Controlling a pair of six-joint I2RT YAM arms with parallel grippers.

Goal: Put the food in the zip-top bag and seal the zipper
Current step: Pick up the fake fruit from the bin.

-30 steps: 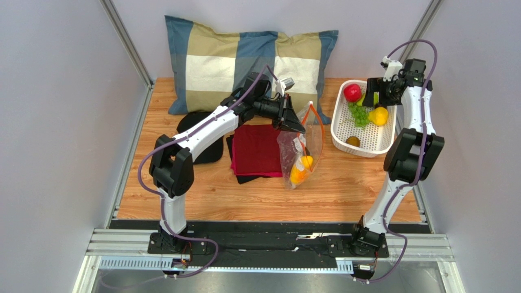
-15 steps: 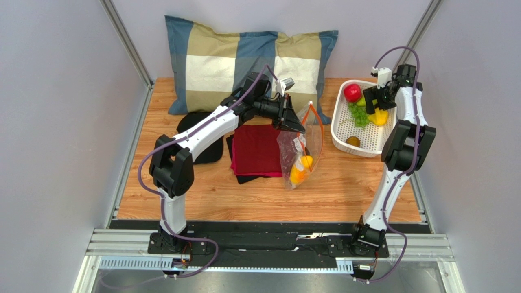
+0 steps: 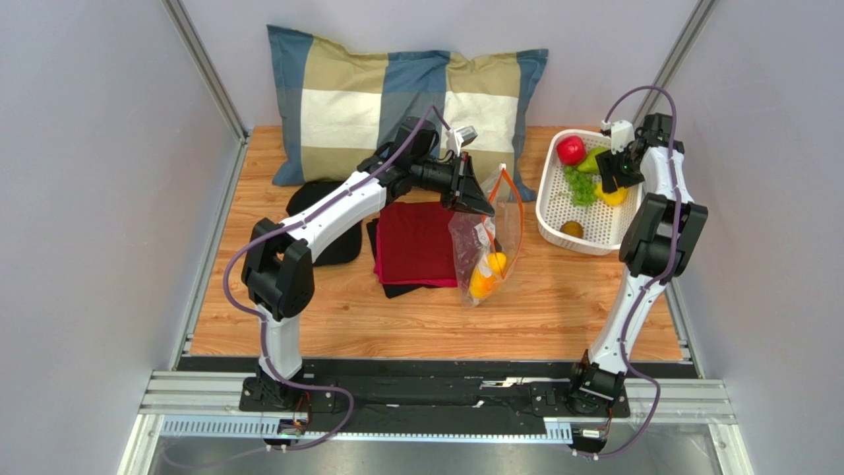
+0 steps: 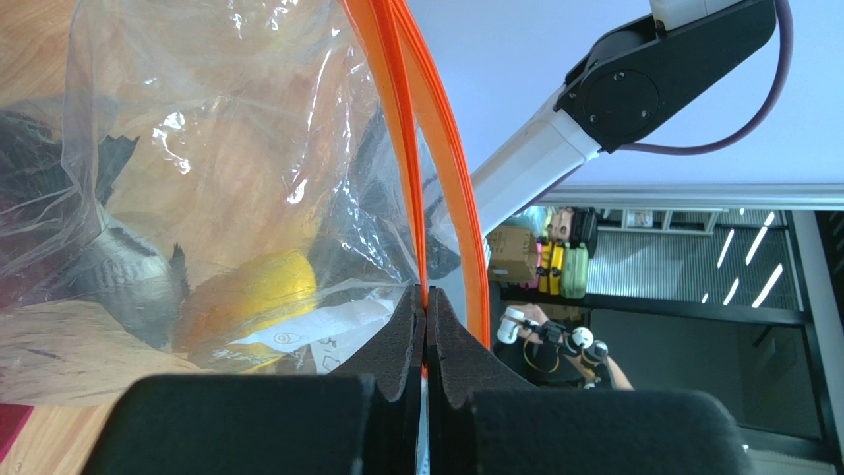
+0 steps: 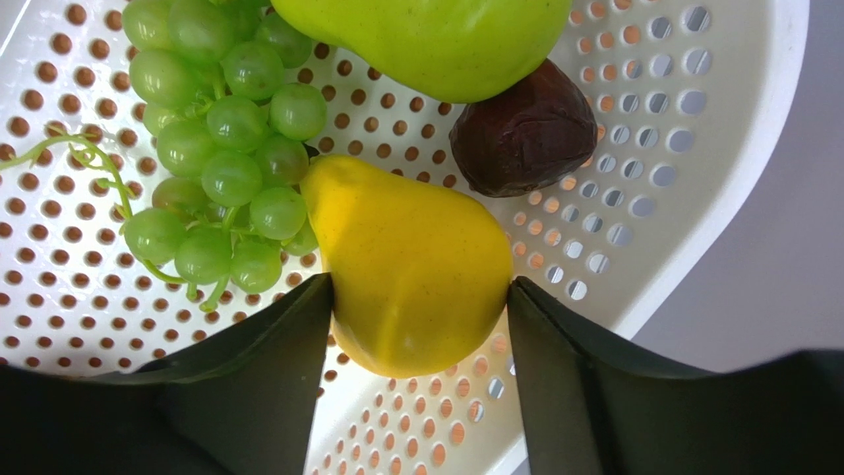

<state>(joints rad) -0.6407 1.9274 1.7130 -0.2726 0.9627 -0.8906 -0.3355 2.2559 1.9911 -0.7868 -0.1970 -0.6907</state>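
- Over the white basket [image 3: 586, 240], my right arm stands tall and folds down, right gripper [image 5: 421, 289] part open, fingers [image 5: 287, 346] touching both sides of the yellow pear [image 5: 416, 262].
- Left of the basket, my left gripper [image 4: 426, 309] pinches the zipper [image 4: 404, 119] tight, holding the bag [image 3: 485, 247] up.
- Only the right wrist view shows that contact beside the grapes [image 5: 218, 148].

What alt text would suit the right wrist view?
The jaws of the right gripper hold a yellow pear by both sides in a white perforated basket. Beside it lie green grapes, a green pear and a dark brown fruit.
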